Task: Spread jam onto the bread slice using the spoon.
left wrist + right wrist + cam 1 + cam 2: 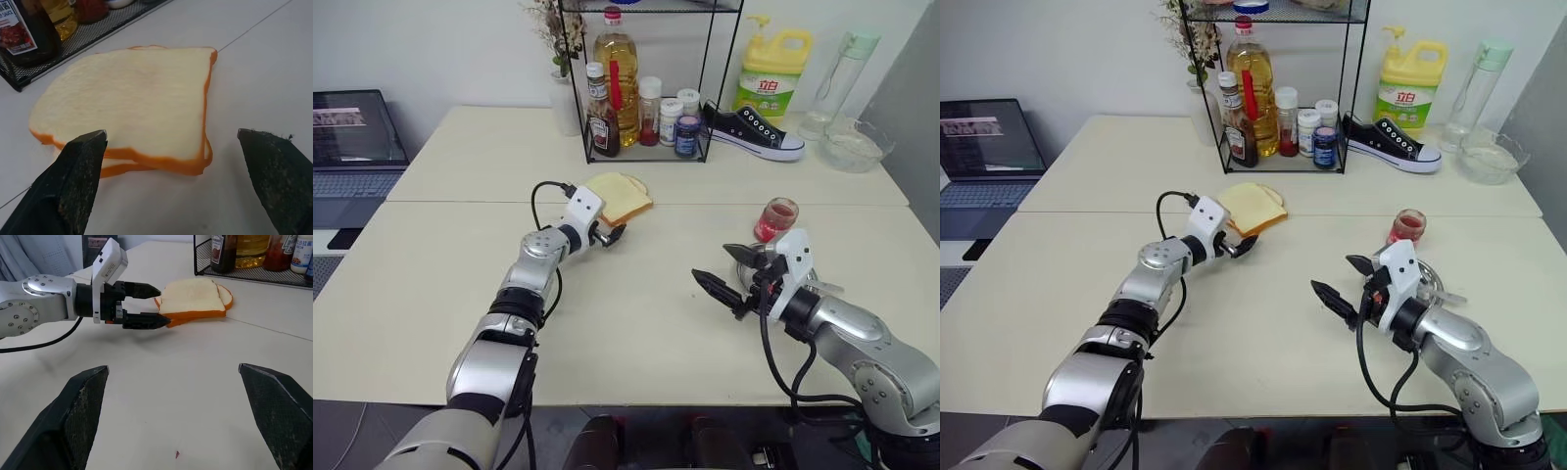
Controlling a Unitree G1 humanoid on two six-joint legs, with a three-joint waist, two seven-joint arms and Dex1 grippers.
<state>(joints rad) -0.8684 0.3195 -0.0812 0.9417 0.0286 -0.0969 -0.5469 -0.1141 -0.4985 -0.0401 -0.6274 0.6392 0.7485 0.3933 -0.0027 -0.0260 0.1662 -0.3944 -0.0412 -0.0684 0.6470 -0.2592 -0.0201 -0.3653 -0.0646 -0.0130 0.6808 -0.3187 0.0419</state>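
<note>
Nearest the camera, the right gripper [732, 277] hung over the near right part of the cream tabletop [636, 333], its two black fingers spread wide and holding nothing, pointing left across the table. Just behind it lay a round shiny steel dish [1427, 284], mostly hidden by the wrist, and a slim silver handle [1451, 297] stuck out from the dish's right side; whether that was the spoon could not be told. Beyond the dish stood the small clear glass jar of glossy red jam [776, 218], upright and open at the top.

Farther left, the left gripper [610, 233] reached to the near left edge of the bread, its fingers likewise spread apart and empty. In the left wrist view the fingertips [88, 147] sat on either side of the slices' near edge; whether they touched the crust could not be told. Two pale yellow slices with thin orange crust lay stacked there, the upper bread slice [132, 98] offset a little over the lower slice [122, 169], with no red on the visible top.

At the far side stood a black wire rack [646, 152] with a dark brown sauce bottle [602, 122], an oil bottle [617, 73] and small jars. Right of the rack lay a black sneaker [754, 132], a yellow detergent jug [773, 78] and a clear glass bowl [854, 147]. An open laptop [352, 147] sat far left.
</note>
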